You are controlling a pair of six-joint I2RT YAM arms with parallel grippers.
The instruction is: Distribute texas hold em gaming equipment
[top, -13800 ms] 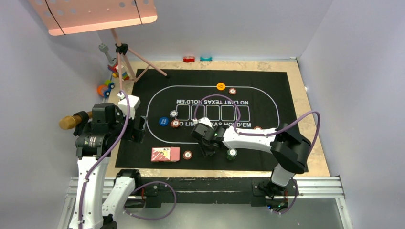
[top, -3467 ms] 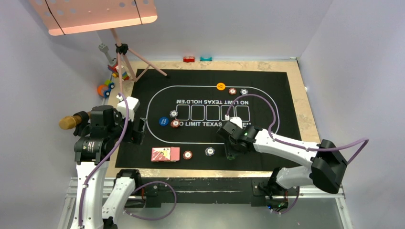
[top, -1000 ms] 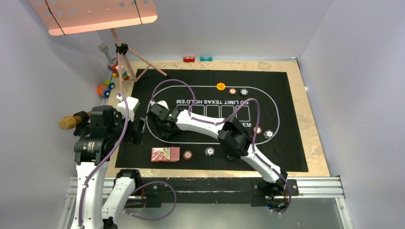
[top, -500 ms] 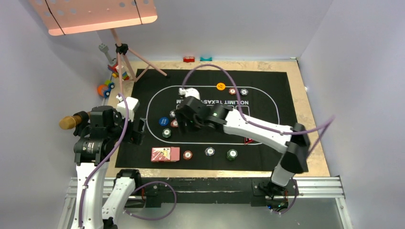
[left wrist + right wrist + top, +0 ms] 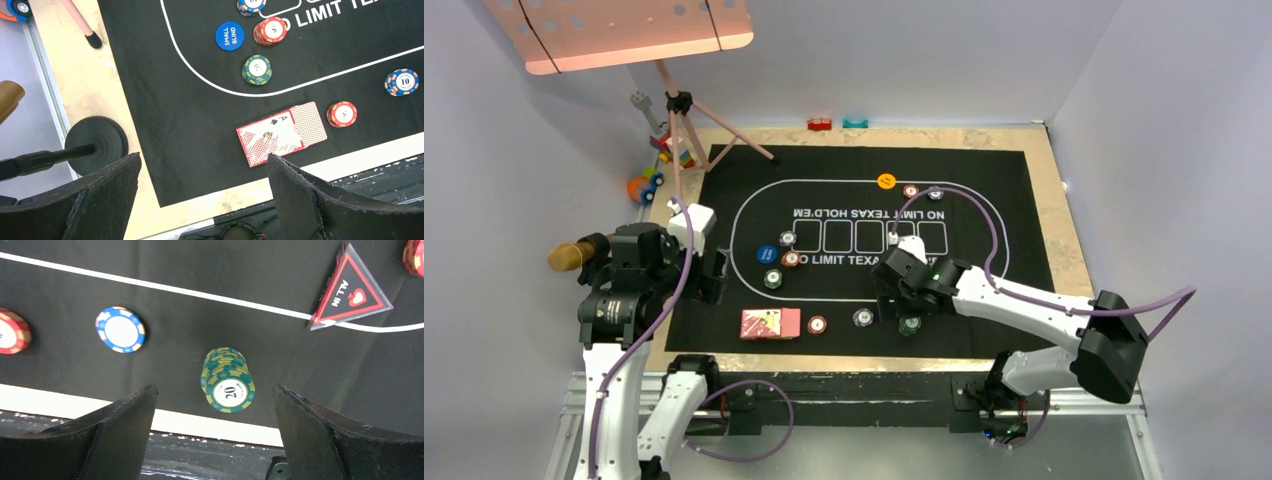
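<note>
From my remote seat I see my right claw (image 5: 212, 435) hanging jaws wide apart and empty over the black felt poker mat (image 5: 280, 355), with a stack of green round poker chips (image 5: 227, 379) standing directly below, between its fingers. A blue-and-white chip (image 5: 120, 329) lies off toward its left finger and the red-black triangular marker (image 5: 349, 288) beyond its right finger. My left claw (image 5: 205, 200) also gapes empty, the red-backed playing cards (image 5: 280, 133) lying on the mat just ahead of it.

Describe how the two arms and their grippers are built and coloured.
Both arms have white link shells with black joint housings, and a purple cable loops along each. The left gripper and right gripper carry broad, matt black jaws with rough edges. A white block sits beside each wrist. No markings are legible.
</note>
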